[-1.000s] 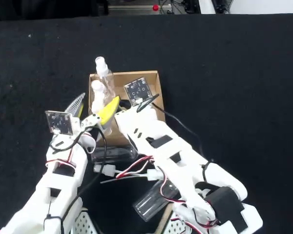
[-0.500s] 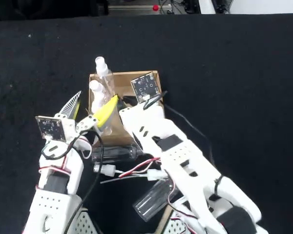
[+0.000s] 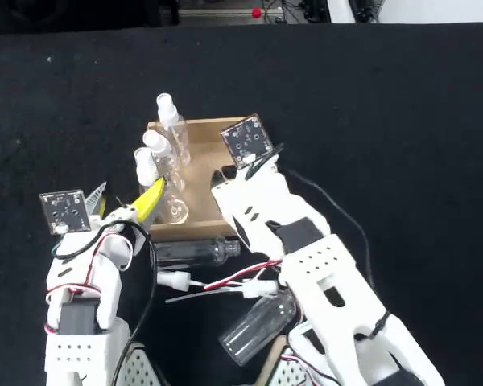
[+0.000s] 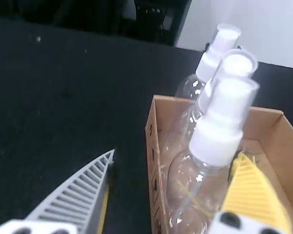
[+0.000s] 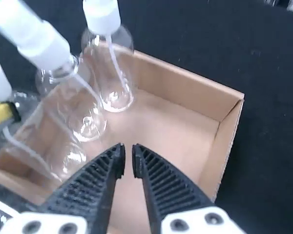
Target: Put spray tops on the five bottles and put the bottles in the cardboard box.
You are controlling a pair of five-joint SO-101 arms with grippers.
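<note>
Cardboard box (image 3: 203,123), frame centre. Three capped spray bottles (image 3: 163,157) stand upright along its left side.

Left gripper (image 3: 131,186), left of centre: spread wide, nothing clamped. Yellow finger (image 4: 249,195) is inside the box beside the nearest bottle, grey finger (image 4: 73,195) outside the wall.

Right gripper (image 5: 128,148), over the box floor: closed to a thin slit, empty.

On the black table (image 3: 386,121), one uncapped bottle (image 3: 189,252) lies just below the box and a second uncapped bottle (image 3: 258,326) lies bottom centre. Loose spray top (image 3: 174,281) between them.
</note>
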